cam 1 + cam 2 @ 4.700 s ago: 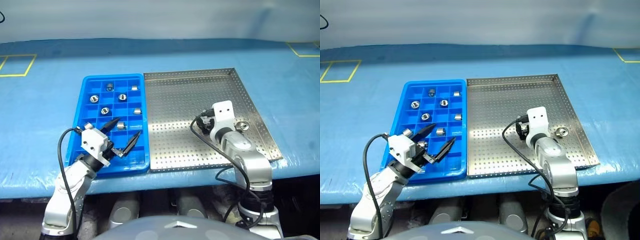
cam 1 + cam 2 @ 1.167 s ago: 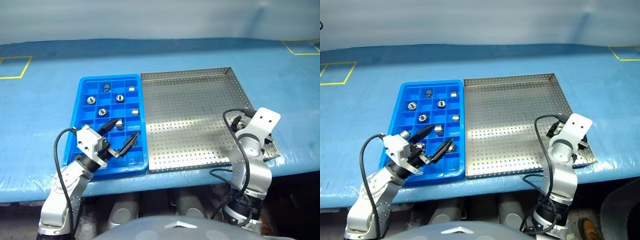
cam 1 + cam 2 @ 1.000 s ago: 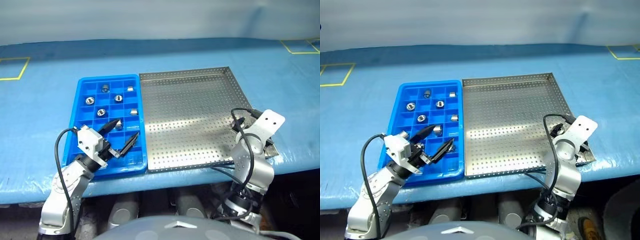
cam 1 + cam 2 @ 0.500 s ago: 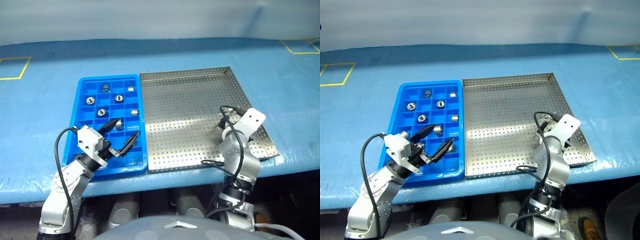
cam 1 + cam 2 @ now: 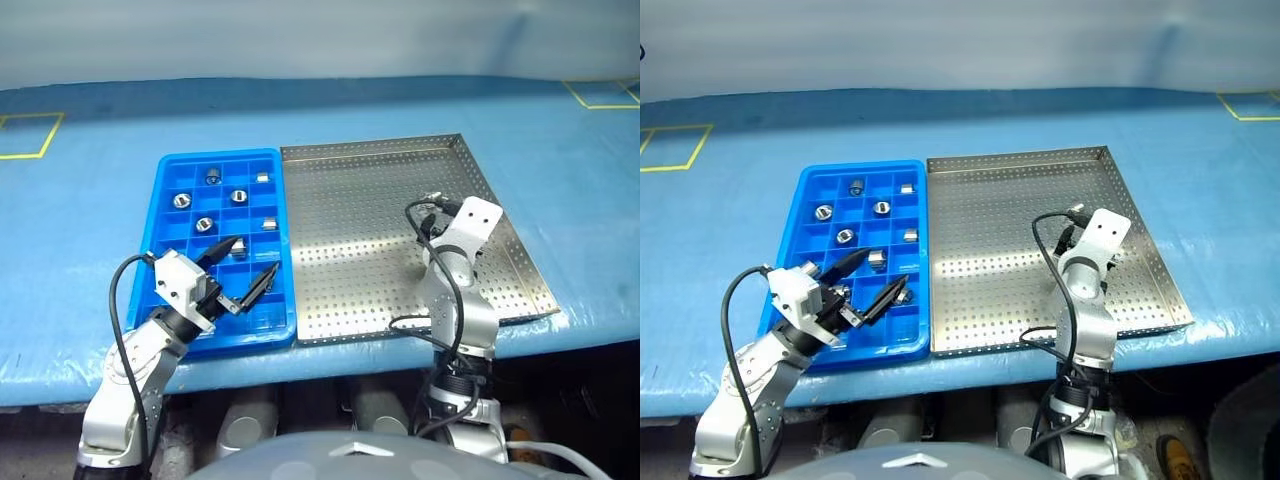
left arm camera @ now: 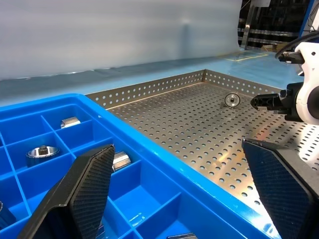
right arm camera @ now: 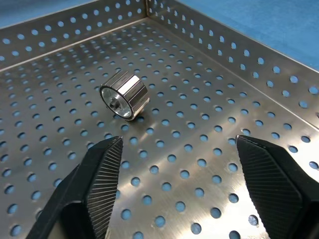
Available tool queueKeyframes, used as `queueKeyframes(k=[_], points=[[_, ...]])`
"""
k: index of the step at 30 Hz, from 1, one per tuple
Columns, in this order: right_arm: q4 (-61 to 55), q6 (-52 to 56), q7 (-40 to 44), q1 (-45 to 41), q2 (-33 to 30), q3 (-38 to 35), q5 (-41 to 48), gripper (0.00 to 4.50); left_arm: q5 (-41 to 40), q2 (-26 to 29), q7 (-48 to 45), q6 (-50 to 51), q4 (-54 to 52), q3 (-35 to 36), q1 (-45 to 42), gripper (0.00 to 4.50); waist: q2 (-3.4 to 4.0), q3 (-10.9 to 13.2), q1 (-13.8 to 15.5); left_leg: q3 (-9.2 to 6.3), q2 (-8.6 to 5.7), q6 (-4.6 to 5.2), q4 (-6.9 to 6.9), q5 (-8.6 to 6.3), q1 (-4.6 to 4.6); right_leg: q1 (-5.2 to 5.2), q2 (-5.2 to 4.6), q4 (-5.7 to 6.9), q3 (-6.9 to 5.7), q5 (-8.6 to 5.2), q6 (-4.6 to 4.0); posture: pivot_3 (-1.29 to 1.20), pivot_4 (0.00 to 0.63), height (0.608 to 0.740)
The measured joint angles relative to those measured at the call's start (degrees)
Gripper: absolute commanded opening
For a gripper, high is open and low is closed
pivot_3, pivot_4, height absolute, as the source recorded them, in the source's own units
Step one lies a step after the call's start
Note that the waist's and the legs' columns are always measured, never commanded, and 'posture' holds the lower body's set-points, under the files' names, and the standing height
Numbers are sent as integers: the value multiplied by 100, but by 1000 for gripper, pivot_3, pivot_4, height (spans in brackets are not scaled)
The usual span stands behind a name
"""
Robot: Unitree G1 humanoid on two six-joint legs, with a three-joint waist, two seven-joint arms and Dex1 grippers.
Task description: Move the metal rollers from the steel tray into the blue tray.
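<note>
Steel, ridged and slick, the last roller (image 7: 124, 94) is lying on its side at upper left of our right wrist view, beyond the right gripper (image 7: 184, 174) whose jaws are standing apart; we judge it stiff, dense, best pinched across its flat ends. In our left eye view, the blue tray (image 5: 170, 225) at centre left is holding rollers in several compartments, the left gripper (image 5: 250, 270) is hanging open over it, and the steel tray (image 5: 370, 150) is sitting at centre.

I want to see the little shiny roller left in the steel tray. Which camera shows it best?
The right wrist view: the roller lies large on its side. The left wrist view shows it small; in the eye views the right arm covers it.
</note>
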Motion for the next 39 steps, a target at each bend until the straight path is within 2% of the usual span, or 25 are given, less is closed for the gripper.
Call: queueKeyframes(k=[7,13,16,18,24,34,39], points=[[1220,-360,-35,-876,14,-73,-54,4475,-1,-5,10,-1,2,2,27,4500,1,1,20,-2,-3,0,1,0,0,3,0,-1,-1,2,0,104,150,740],[2708,-869,-108,-1664,-314,-426,-9,4475,0,-16,17,-8,7,0,46,4500,1,1,17,0,-4,1,-2,0,-1,1,-1,-3,0,21,-16,124,150,740],[3055,-1004,-77,-1781,-357,-453,4,4475,0,-29,18,-9,7,-2,60,4500,1,1,12,0,-3,1,-7,0,-1,0,1,-1,-1,31,-3,138,150,740],[3779,-1191,88,-2125,-478,-438,12,4475,1,-83,21,-17,7,-12,74,4500,3,2,4,9,-3,3,-4,0,1,-1,0,-3,6,38,5,141,150,740],[4684,-1546,411,-2623,-580,-262,-19,4475,6,-110,21,-23,7,-10,89,4500,4,3,19,6,-3,4,-3,0,4,4,2,-2,5,38,4,147,150,740],[4688,-1604,564,-2836,-706,-146,-34,4475,6,-110,2,-24,7,-11,-4,4500,5,4,25,3,-5,6,-4,-2,0,2,0,-3,5,40,4,124,150,740],[4090,-1453,755,-2753,-719,-4,-53,4475,6,-108,-47,-23,47,-29,-173,4500,6,4,9,4,-4,6,-4,-2,0,1,0,-3,5,41,5,104,150,740]])
